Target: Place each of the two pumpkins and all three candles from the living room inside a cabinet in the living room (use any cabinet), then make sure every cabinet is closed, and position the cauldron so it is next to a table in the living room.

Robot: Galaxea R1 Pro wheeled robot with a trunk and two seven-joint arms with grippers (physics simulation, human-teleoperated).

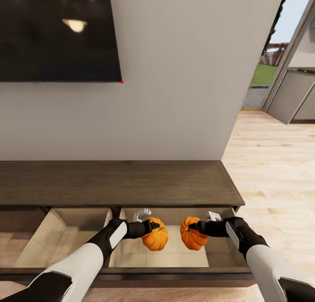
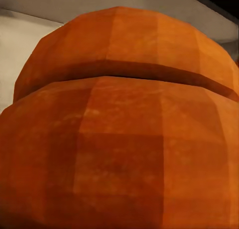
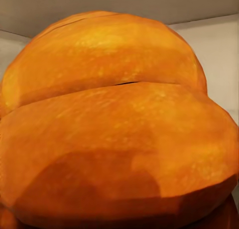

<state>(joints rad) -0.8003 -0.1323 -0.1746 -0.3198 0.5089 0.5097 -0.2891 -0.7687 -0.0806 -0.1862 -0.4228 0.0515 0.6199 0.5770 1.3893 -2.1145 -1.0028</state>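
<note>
The long, low dark brown cabinet (image 1: 118,182) stands against the wall with two drawers pulled out. My left gripper (image 1: 154,226) is shut on one orange pumpkin (image 1: 156,239) and holds it over the right open drawer (image 1: 175,254). My right gripper (image 1: 192,227) is shut on the second pumpkin (image 1: 191,238), beside the first over the same drawer. Up close, the left pumpkin (image 2: 119,129) and the right pumpkin (image 3: 114,134) each sit right against their wrist cameras. The candles and the cauldron are out of view.
The left open drawer (image 1: 57,241) shows a bare beige bottom. A black TV screen (image 1: 57,31) hangs on the wall above the cabinet. Light wood floor (image 1: 271,171) runs to the right, toward a glass door and grey units.
</note>
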